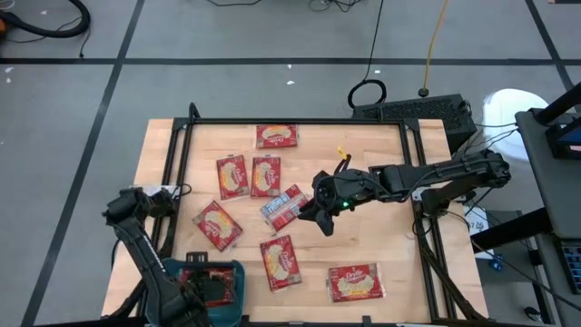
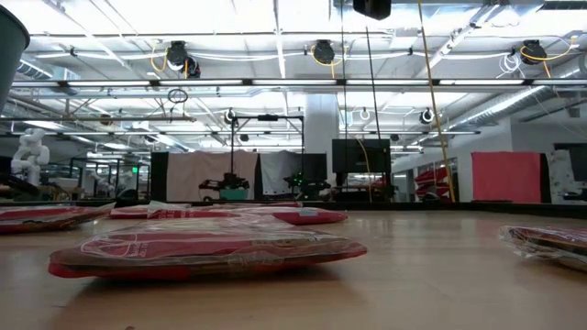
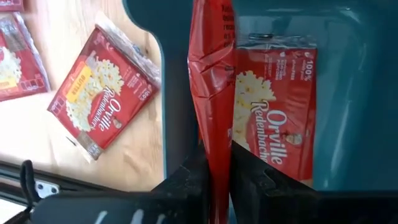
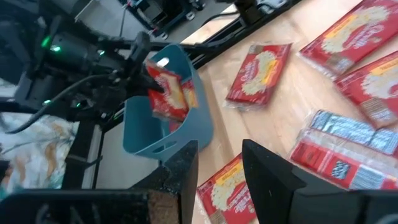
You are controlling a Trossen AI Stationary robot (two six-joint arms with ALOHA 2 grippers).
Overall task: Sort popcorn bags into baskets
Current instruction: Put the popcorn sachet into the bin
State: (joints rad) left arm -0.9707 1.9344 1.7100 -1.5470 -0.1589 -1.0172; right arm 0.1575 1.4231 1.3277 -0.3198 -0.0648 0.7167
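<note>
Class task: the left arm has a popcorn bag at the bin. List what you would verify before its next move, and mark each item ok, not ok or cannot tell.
1. Held popcorn bag is over the teal bin: ok, it hangs edge-on inside the rim.
2. Left gripper grips that bag: ok, jaws pinch its lower edge.
3. Space in the bin: ok, one bag in the bin lies flat with floor showing beside it.
4. Right gripper clear of the bin: ok, it hovers mid-table by the blue-white bag.
5. Right gripper empty: ok, jaws apart, nothing between them.
6. Loose bag beside the bin is clear of the drop: ok.
</note>
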